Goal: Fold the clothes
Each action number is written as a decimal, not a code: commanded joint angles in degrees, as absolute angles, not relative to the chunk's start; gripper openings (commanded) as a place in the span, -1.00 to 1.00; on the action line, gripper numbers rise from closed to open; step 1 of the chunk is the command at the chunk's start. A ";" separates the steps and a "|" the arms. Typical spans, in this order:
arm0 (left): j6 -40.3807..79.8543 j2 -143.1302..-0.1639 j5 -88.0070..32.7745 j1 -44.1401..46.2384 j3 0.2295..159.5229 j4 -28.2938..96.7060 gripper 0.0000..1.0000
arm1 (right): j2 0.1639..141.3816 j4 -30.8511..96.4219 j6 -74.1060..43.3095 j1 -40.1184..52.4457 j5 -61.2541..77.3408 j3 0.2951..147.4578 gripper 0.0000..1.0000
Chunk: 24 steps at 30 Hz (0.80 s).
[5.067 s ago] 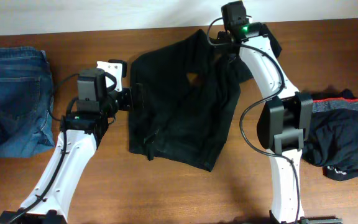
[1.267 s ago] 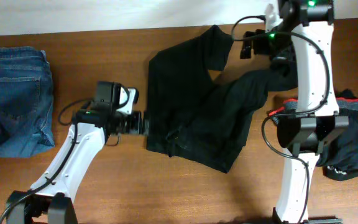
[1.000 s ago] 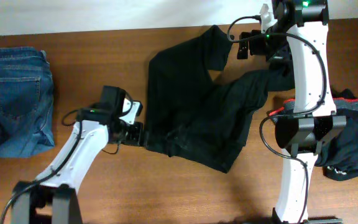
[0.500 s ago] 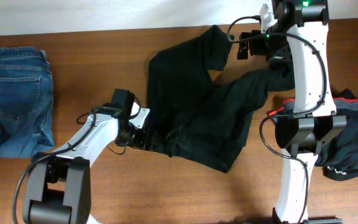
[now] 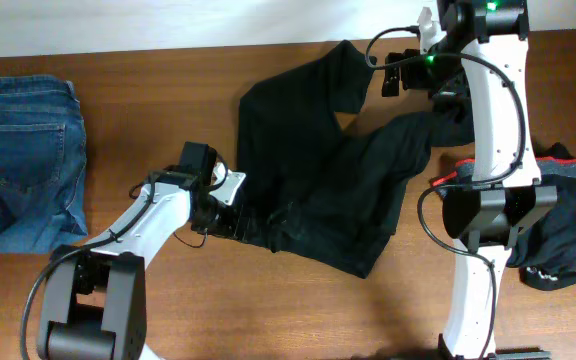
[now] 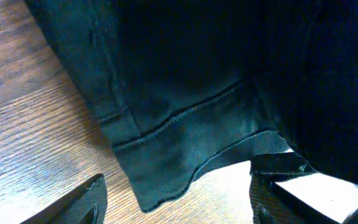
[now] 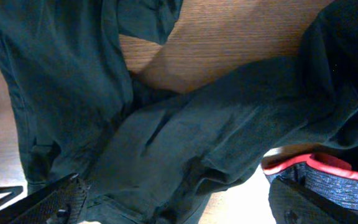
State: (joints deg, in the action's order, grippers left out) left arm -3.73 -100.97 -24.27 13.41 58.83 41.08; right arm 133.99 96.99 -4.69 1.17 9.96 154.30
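Observation:
The clothes are black trousers (image 5: 318, 170) spread crumpled across the table's middle, plus a black garment with a grey, red-edged waistband (image 5: 558, 215) at the right. My left gripper (image 5: 230, 222) is at the trousers' lower-left corner. In the left wrist view its fingers (image 6: 89, 200) stand apart on either side of the hem corner (image 6: 160, 168), gripper (image 6: 185, 208) open and not touching the cloth. My right gripper (image 5: 398, 72) hangs high over the trousers' upper right, wide open and empty (image 7: 179, 208). The red waistband edge (image 7: 328, 167) shows below it.
Folded blue denim jeans (image 5: 23, 160) lie at the far left. The right arm's base (image 5: 483, 210) stands between the trousers and the waistband garment. The table's back edge meets a pale wall (image 5: 168, 20).
My left gripper has swung from the trousers' left edge down to the lower-left hem corner, and its jaws have narrowed. The right arm and the cloth have stayed still over the last second.

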 commanded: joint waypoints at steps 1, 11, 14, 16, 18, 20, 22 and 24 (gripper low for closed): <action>-4.82 -102.04 -25.74 13.63 59.29 40.51 0.44 | 132.49 97.32 -4.47 1.17 9.26 154.78 0.97; -4.80 -106.63 -25.74 13.63 59.29 38.50 0.32 | 132.49 97.32 -4.47 1.17 9.23 154.78 0.97; -4.25 -106.63 -25.76 13.63 59.29 37.43 -0.31 | 132.49 97.30 -4.45 1.17 9.23 154.78 0.97; -3.44 -106.63 -25.76 13.63 59.29 36.60 -0.51 | 132.49 97.30 -4.47 1.17 9.23 154.78 0.97; -3.27 -106.63 -25.76 13.74 59.29 36.21 -0.66 | 132.49 97.30 -4.47 1.17 9.23 154.78 0.97; -3.27 -106.63 -25.74 13.89 59.29 35.97 -0.80 | 132.49 97.25 -4.45 1.17 9.23 154.78 0.97; -2.87 -106.63 -25.71 13.89 59.31 35.00 -0.99 | 132.49 97.23 -4.45 1.17 9.23 154.78 0.98; -1.37 -106.61 -25.45 13.80 59.48 32.80 -0.99 | 132.49 97.23 -4.45 1.17 9.23 154.78 0.97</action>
